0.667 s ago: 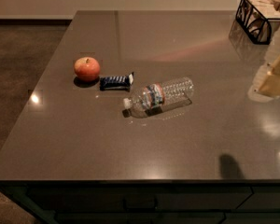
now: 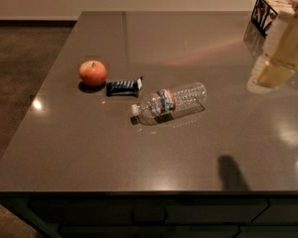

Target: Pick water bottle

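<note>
The water bottle (image 2: 170,103) lies on its side near the middle of the grey table (image 2: 89,143), white cap pointing left and toward the front, label band around its middle. My gripper (image 2: 280,51) is a pale cream shape at the right edge of the view, above the table and well to the right of the bottle. It touches nothing.
A red apple (image 2: 93,73) sits left of the bottle, with a dark blue snack wrapper (image 2: 124,87) between them. A black wire holder with white contents (image 2: 270,11) stands at the back right corner. The table's front edge runs along the bottom, with floor to the left.
My gripper has come further into view at the right edge, a little up and left. The bottle, apple and wrapper have not moved.
</note>
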`<state>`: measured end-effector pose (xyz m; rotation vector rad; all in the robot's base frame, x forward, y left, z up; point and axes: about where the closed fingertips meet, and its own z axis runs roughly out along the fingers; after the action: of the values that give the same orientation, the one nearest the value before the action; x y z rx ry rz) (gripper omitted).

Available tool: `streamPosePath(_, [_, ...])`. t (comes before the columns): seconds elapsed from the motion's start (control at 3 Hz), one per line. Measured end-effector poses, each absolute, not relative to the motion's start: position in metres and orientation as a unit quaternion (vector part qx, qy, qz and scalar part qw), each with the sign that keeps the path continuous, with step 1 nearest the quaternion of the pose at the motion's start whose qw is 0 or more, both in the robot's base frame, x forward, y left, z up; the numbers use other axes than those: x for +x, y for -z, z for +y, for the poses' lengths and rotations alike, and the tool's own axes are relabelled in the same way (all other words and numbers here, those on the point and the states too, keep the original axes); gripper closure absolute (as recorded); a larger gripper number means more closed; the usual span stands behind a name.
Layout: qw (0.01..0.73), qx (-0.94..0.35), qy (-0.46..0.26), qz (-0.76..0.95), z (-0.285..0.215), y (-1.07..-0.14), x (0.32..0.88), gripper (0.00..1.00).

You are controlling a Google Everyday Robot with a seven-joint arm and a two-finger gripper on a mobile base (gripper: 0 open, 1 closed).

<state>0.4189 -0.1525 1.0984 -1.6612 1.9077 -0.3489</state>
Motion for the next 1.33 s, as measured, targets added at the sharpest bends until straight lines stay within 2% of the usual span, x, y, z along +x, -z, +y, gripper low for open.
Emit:
streamPosePath(0.33, [0.292, -0.651, 0.112, 0.692, -0.132, -1.084, 0.448, 0.00])
streamPosePath(0.67, [0.264, -0.688, 0.085, 0.671, -0.113, -1.048, 0.470, 0.00])
streamPosePath(1.33, [0.183, -0.724, 0.036, 0.664, -0.112, -0.966, 0.517, 0.00])
